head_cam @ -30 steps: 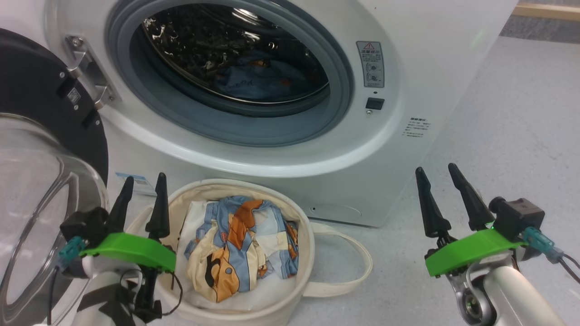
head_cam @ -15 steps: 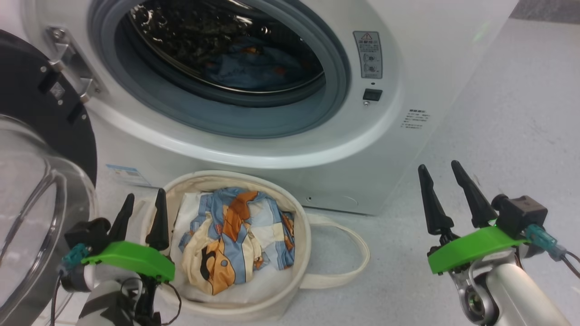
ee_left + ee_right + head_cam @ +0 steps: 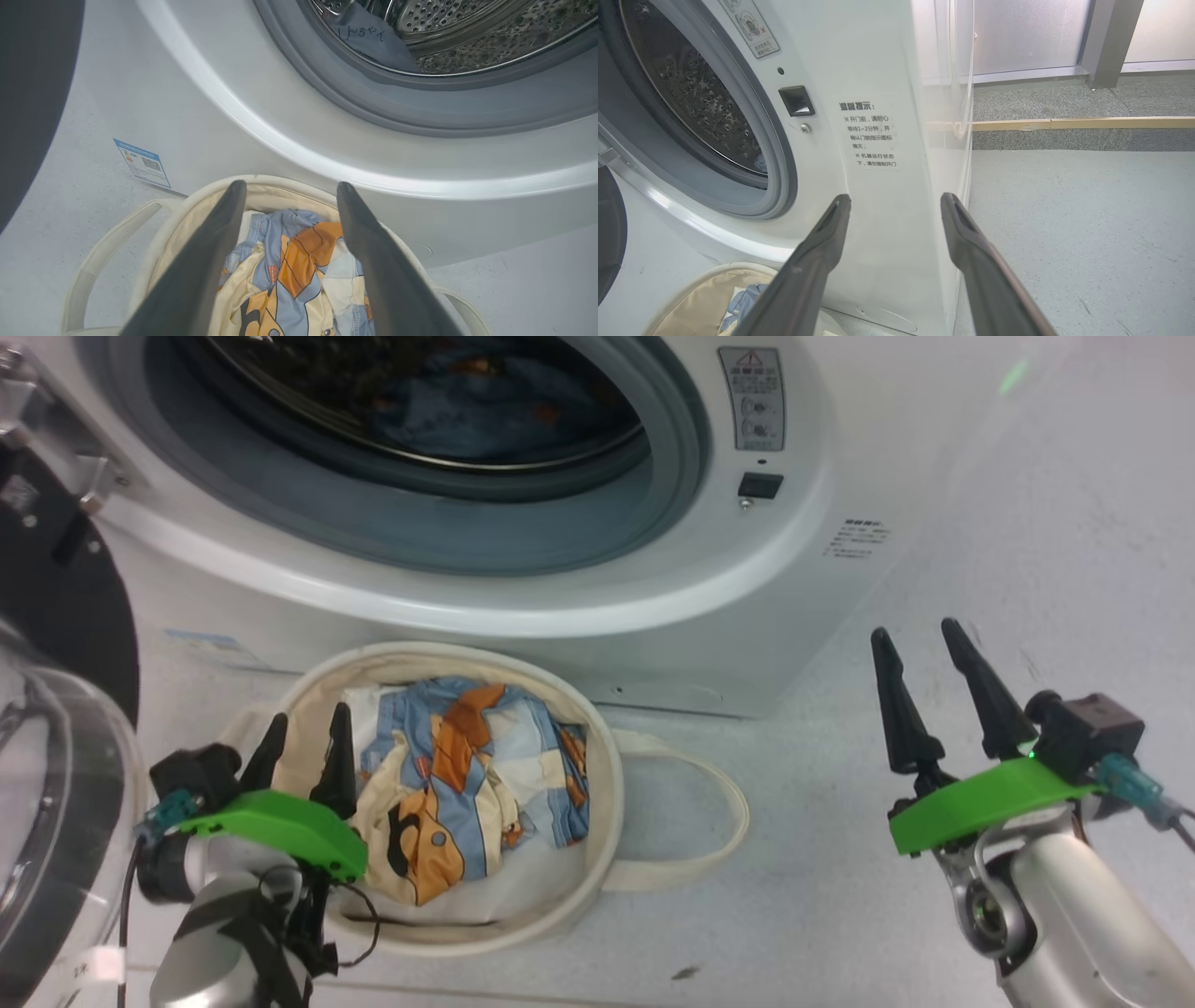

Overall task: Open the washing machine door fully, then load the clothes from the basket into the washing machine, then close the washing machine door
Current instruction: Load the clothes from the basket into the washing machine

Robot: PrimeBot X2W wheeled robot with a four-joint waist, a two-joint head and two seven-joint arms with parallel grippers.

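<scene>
Head view: washing machine door open, loading step on. Wide-open, empty left hand at basket edge, right hand same. Next, probably: drop onto clothes, pinch.

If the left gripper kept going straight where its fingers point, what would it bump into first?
Probably the white front of the washing machine, just below the round opening. The left gripper, above the clothes, points over the far rim of the basket. Depth is unclear, so it might clip that rim first.

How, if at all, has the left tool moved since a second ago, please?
Yes: against the basket, the left tool has edged right, toward the clothes.
</scene>
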